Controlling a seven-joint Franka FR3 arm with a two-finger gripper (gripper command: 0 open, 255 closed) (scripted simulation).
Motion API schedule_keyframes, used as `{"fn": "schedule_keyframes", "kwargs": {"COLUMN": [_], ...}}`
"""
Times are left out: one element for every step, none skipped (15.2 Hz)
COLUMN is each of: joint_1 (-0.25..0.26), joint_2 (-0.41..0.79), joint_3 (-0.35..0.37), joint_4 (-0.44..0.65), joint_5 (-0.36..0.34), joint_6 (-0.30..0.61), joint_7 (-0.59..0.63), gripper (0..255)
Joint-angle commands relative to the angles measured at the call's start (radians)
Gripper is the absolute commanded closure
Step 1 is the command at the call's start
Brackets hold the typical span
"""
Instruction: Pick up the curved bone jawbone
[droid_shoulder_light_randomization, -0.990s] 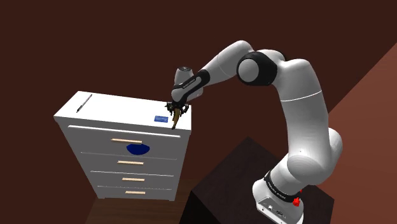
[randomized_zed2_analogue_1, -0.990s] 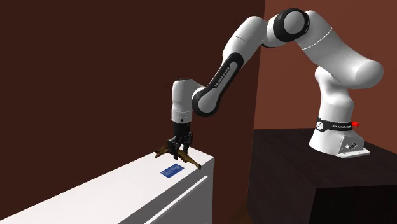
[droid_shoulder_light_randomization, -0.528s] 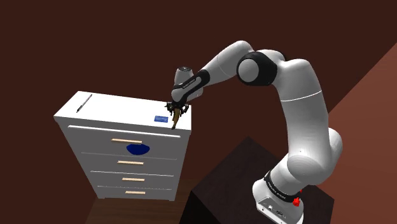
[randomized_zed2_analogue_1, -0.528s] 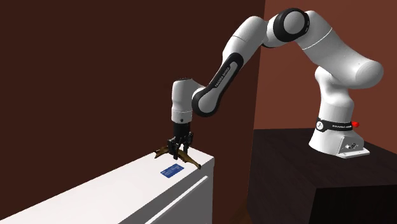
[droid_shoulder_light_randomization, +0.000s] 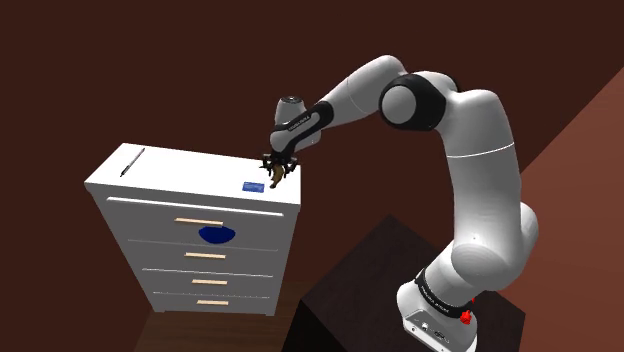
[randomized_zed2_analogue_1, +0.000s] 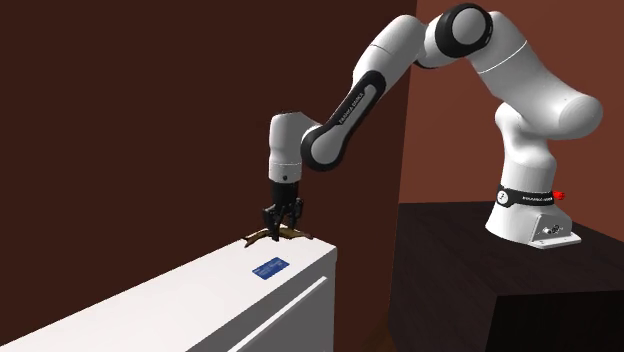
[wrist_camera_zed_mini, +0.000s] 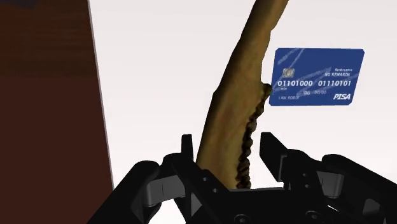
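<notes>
Currently, the jawbone (randomized_zed2_analogue_1: 300, 235) is clasped between the fingers (wrist_camera_zed_mini: 186, 151) of the gripper (randomized_zed2_analogue_1: 283, 224), which are set narrow about it, at the end of the dresser (droid_shoulder_light_randomization: 190, 176) top nearest the stand. The grip is taken about the middle of the bone: in the second exterior view a brown end is seen on either side of the fingers, and the piece is held roughly level. Its long axis is thus laid across the closing line of the fingers and along the dresser's end edge. In the wrist view it is seen running straight out from between them, toothed edge toward the card (wrist_camera_zed_mini: 316, 76). The hand is pointed down, so the bone lies directly beneath it, with no offset to be closed.

Whether the bone is quite clear of the white top cannot be told for certain; it is judged to be at most just above it. The grasp is judged made, and the step in hand is the lift. A straight rise is called for, since the card lies just beside the bone and the edge of the top is close on the other side. With a curved, uneven piece held at mid-length, some swing or slip in the fingers could be expected if the rise were hurried. A pen (droid_shoulder_light_randomization: 132, 161) lies well apart at the far corner and is not concerned.
</notes>
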Motion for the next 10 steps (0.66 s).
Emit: {"fn": "schedule_keyframes", "kwargs": {"joint_1": [-0.001,-0.002,-0.002,-0.002,-0.003,-0.003,-0.004,-0.004,-0.004,-0.004], "joint_2": [-0.024,-0.035,-0.045,-0.055,-0.065,-0.075,-0.085,-0.095,-0.096,-0.096], "joint_3": [0.001,0.002,0.003,0.003,0.004,0.004,0.005,0.006,0.006,0.006], "joint_4": [-0.008,-0.010,-0.012,-0.014,-0.016,-0.017,-0.018,-0.020,-0.020,-0.020], "joint_5": [0.001,0.002,0.003,0.003,0.004,0.005,0.005,0.006,0.006,0.006], "joint_6": [-0.017,-0.025,-0.033,-0.041,-0.049,-0.058,-0.067,-0.075,-0.076,-0.077], "joint_7": [-0.001,-0.001,-0.002,-0.002,-0.002,-0.003,-0.003,-0.004,-0.004,-0.004], "gripper": [255,255,255,255,255,255,255,255,255,255]}}
